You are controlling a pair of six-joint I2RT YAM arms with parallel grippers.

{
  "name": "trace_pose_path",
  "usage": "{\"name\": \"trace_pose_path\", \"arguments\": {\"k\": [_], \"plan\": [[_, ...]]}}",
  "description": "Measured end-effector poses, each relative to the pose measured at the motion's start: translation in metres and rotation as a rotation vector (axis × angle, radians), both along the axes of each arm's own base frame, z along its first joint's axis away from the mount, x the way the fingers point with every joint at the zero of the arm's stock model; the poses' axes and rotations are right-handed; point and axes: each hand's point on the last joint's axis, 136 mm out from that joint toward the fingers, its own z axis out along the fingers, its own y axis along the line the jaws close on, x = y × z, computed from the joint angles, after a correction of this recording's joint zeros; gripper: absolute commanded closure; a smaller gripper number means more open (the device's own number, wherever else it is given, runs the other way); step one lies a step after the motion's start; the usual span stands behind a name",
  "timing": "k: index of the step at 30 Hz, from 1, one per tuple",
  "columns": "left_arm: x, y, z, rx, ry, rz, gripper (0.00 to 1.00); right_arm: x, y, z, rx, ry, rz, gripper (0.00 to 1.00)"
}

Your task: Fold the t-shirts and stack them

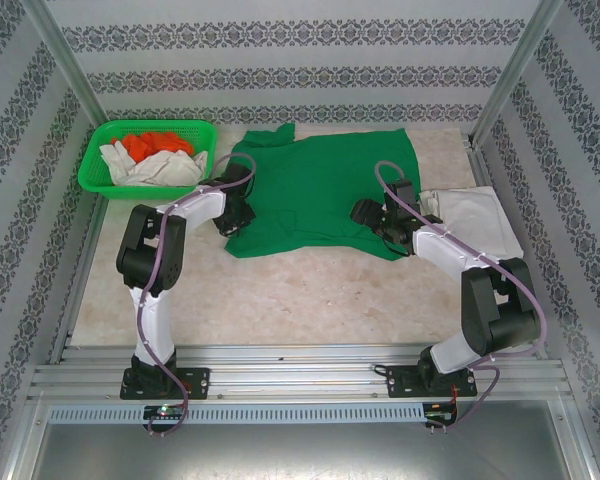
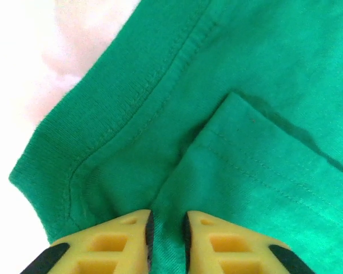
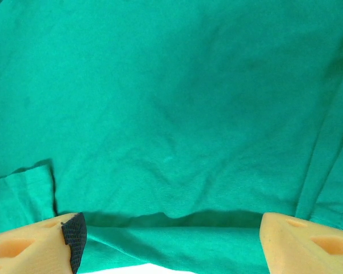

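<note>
Left gripper [image 2: 167, 221]: the 2 yellow fingers stand almost together, leaving only a thin slit, and a fold of the green t-shirt [image 1: 320, 180] runs into that slit. Finding: clenched on the cloth. Close up, a stitched, ribbed edge of the shirt runs slantwise just ahead of the fingertips, and a second hemmed flap lies over the cloth to its right. From above, this gripper sits at the left edge of the shirt, near its lower left corner.

Right gripper [image 3: 168, 224]: the 2 fingers stand wide apart, 1 at each lower corner of the wrist view, with nothing between them. Finding: released. Wrinkled green cloth lies under and ahead of it, and a folded edge crosses between the fingertips. From above, this gripper sits at the lower right part of the shirt.

Green t-shirt: spread mostly flat on the table [image 1: 310, 290], in the middle of the far half, between the 2 arms.

Other shirts: 1 folded off-white t-shirt [image 1: 475, 222] lies on the table just to the right of the green one. A green basket [image 1: 92, 160] at the far left holds a crumpled off-white t-shirt [image 1: 162, 168] and an orange t-shirt [image 1: 156, 143].
</note>
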Motion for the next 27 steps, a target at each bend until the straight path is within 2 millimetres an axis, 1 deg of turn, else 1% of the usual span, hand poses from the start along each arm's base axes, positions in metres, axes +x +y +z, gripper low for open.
{"name": "trace_pose_path", "arguments": {"k": [1,8,12,17,21,24,27], "plan": [[0.000,0.000,0.000,0.000,0.001,-0.003,0.97,0.000,0.000,0.000,0.000,0.000,0.000,0.20],[0.000,0.000,0.001,-0.001,-0.002,-0.002,1.00,0.000,0.000,0.000,0.000,0.000,-0.001,0.20],[-0.008,0.002,0.007,-0.003,-0.005,0.001,1.00,0.000,0.000,0.000,0.001,0.001,-0.001,0.20],[-0.020,0.005,0.033,-0.024,-0.047,0.010,1.00,-0.002,0.000,-0.004,0.009,0.009,-0.011,0.20],[-0.026,0.005,0.057,-0.048,-0.094,0.017,1.00,-0.001,0.001,-0.005,0.015,0.008,-0.016,0.20],[-0.030,0.005,0.069,-0.065,-0.117,0.018,1.00,-0.001,0.004,-0.006,0.017,0.008,-0.011,0.20],[-0.039,0.007,0.076,-0.074,-0.124,0.017,0.98,-0.002,0.007,-0.007,0.016,0.011,-0.003,0.20]]}}
